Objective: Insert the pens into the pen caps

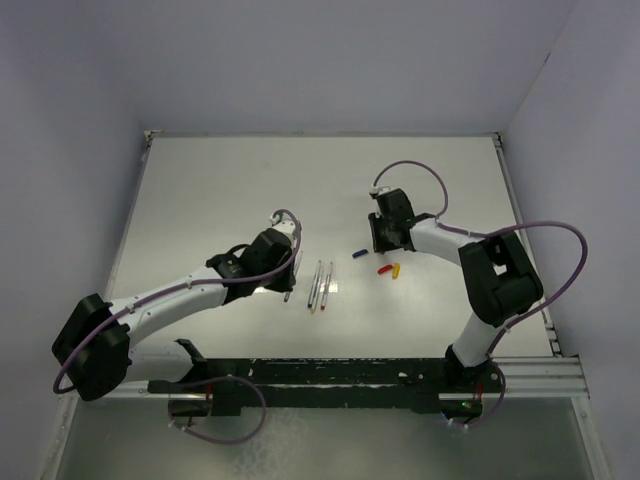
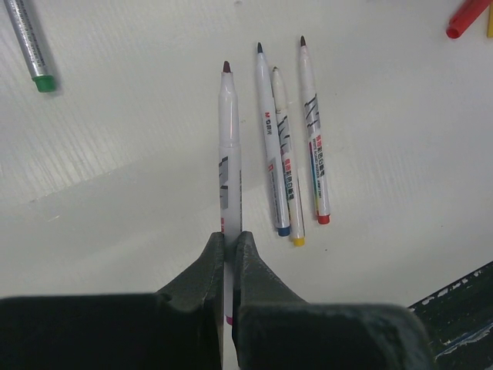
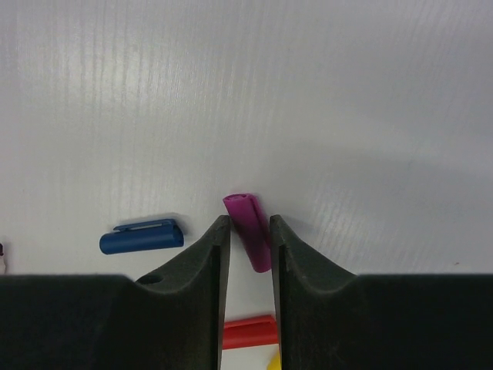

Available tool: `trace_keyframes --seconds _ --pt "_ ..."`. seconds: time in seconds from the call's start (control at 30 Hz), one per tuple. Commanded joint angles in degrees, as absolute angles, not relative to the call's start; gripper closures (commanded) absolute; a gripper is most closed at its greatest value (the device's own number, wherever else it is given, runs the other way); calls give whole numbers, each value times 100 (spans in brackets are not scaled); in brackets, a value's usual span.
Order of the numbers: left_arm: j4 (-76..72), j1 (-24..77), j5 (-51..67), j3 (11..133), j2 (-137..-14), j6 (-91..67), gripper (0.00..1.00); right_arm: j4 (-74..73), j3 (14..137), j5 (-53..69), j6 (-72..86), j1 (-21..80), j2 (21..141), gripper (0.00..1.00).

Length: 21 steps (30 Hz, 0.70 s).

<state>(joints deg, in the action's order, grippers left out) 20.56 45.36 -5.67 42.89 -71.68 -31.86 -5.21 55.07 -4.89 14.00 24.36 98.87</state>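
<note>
My left gripper (image 2: pixel 229 240) is shut on a silvery-white pen (image 2: pixel 229 146) with a purple end, its dark tip pointing away from me; it shows in the top view as well (image 1: pixel 287 288). Three more pens lie side by side to its right, with blue (image 2: pixel 269 139), yellow (image 2: pixel 286 154) and red (image 2: pixel 314 131) ends. Another pen (image 2: pixel 29 42), green-ended, lies at the far left. My right gripper (image 3: pixel 250 223) is down at the table with its jaws narrowly open round a purple pen cap (image 3: pixel 250 230), which lies tilted between them. Blue (image 3: pixel 142 237), red (image 3: pixel 248 331) and yellow (image 3: pixel 273 361) caps lie nearby.
In the top view the blue cap (image 1: pixel 358 254), red cap (image 1: pixel 382 269) and yellow cap (image 1: pixel 394 270) lie just left of and below the right gripper (image 1: pixel 387 240). The loose pens (image 1: pixel 322 285) lie mid-table. Walls close in the white table (image 1: pixel 250 190) on three sides.
</note>
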Motion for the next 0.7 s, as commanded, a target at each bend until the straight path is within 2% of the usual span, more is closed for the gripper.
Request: trace_keyframes --seconds 0.0,0.1,0.23,0.43,0.67 --pt "1878 4472 -498 4482 -7141 -3085 100 -680 5712 -405 1478 2437 9963 72" --pt "1881 4465 -488 4482 -7142 -3084 100 -727 5721 -390 1504 2432 10005 74" --pt "1889 4447 -488 4472 -7154 -3084 100 -825 5719 -334 1512 2435 10077 99" --pt "1888 4437 -449 4452 -7186 -3080 100 -910 5717 -313 1570 2433 10140 97" --pt "1853 4436 -414 4419 -7211 -3076 100 -854 5717 -162 1700 2435 10024 100"
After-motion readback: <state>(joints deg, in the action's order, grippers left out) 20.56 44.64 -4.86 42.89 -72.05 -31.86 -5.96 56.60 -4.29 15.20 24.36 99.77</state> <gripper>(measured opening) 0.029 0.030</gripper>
